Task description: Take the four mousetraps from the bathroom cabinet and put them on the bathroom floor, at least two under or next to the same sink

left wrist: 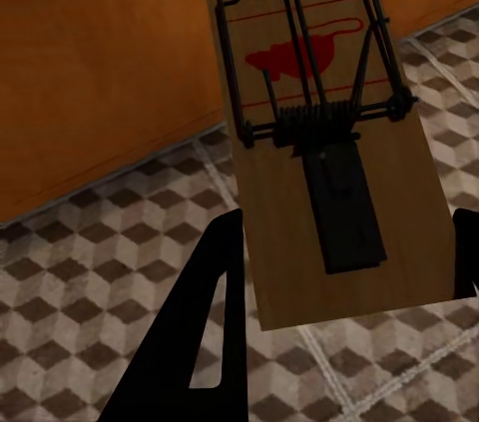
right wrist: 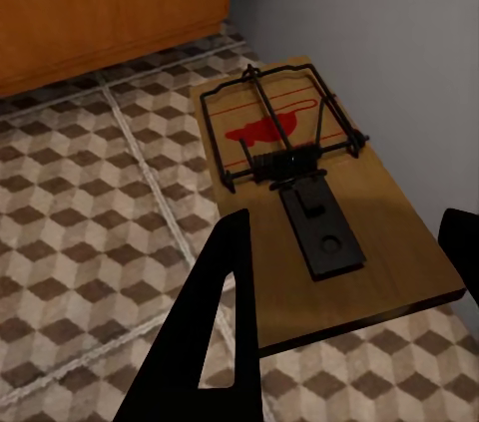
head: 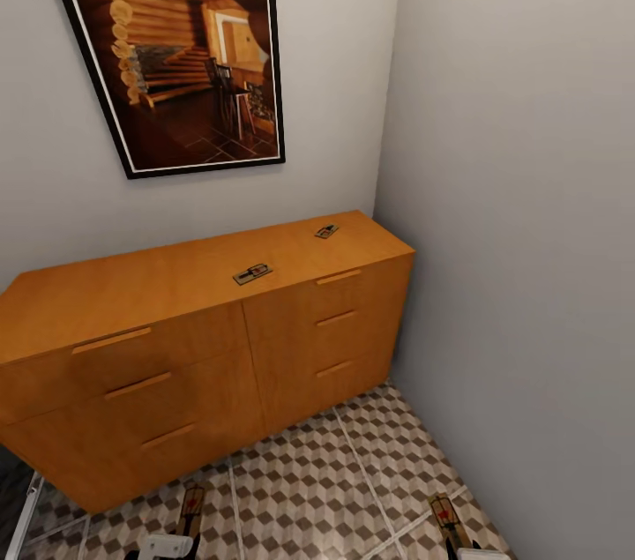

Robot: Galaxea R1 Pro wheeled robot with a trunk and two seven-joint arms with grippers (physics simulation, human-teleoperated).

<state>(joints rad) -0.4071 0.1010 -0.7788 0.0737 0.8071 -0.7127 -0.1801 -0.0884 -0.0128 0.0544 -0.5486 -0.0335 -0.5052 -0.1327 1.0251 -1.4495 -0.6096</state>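
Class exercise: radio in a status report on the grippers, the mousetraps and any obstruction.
Left gripper shut on a mousetrap; right gripper likewise. Two more traps sit on the cabinet. Nothing obstructing.

the left claw is showing flat matte-black fingers — wedge-shaped, with a triangular cutout. the right claw is showing the same. white glossy housings are peeking in behind them — rounded.

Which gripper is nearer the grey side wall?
Right. The right gripper, holding a tan wooden mousetrap, is close beside the grey side wall; the left gripper, holding another mousetrap, is further away across the floor.
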